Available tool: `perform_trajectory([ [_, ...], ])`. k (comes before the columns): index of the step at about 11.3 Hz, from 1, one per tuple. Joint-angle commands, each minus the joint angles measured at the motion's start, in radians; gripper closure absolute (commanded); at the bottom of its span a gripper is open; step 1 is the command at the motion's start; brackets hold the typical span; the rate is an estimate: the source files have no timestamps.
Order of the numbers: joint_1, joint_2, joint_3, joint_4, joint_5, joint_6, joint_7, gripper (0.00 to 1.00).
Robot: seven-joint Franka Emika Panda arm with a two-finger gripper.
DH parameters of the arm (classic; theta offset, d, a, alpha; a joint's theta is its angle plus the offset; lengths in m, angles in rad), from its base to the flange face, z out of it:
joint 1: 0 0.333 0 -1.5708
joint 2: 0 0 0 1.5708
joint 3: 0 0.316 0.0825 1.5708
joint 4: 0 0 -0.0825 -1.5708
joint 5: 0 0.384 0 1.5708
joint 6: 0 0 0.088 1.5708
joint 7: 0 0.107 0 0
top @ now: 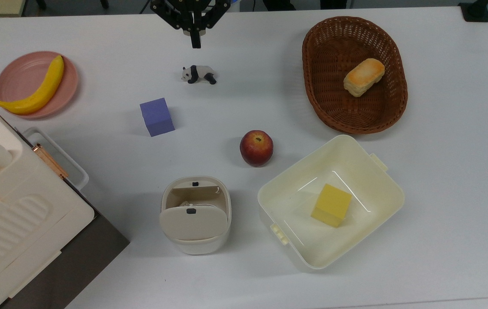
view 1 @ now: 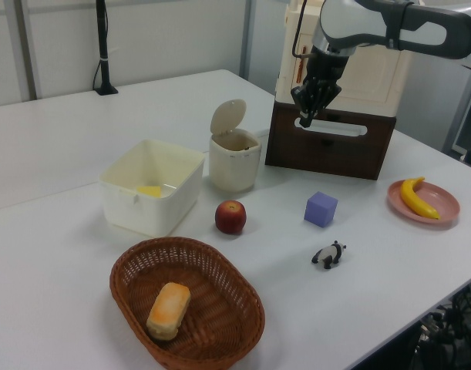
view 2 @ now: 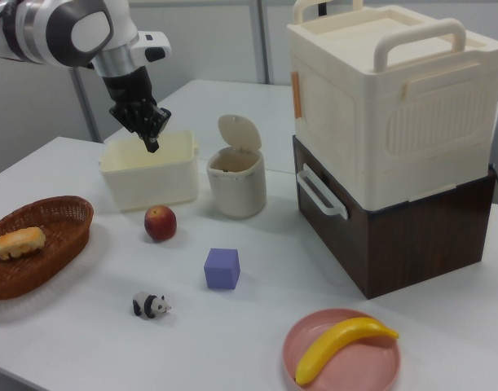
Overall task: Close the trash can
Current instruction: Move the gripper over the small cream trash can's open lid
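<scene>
One light push on top of the raised lid (view 1: pixel 228 116) should close the trash can (top: pixel 195 214), standing beside the apple (top: pixel 256 148), while the gripper (top: pixel 195 43) hangs pinched together, empty, well apart.

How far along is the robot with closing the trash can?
Barely started. Done: the end effector is shut and empty. In hand: it hangs in the air at the table's far side in the top view, near the panda figurine, well away from the trash can. Left: the whole closing move, since the lid stands upright on its hinge and the bin's mouth is open.
</scene>
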State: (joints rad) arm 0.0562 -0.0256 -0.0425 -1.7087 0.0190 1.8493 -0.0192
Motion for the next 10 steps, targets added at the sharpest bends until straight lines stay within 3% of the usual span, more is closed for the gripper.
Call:
perform_trajectory([
  [1, 0.013, 0.006, -0.013, -0.008, 0.027, 0.034, 0.007, 1.0],
  [6, 0.008, 0.042, -0.011, -0.006, 0.03, 0.174, 0.034, 1.0],
  [10, 0.005, 0.168, -0.01, 0.082, 0.024, 0.402, 0.034, 1.0],
])
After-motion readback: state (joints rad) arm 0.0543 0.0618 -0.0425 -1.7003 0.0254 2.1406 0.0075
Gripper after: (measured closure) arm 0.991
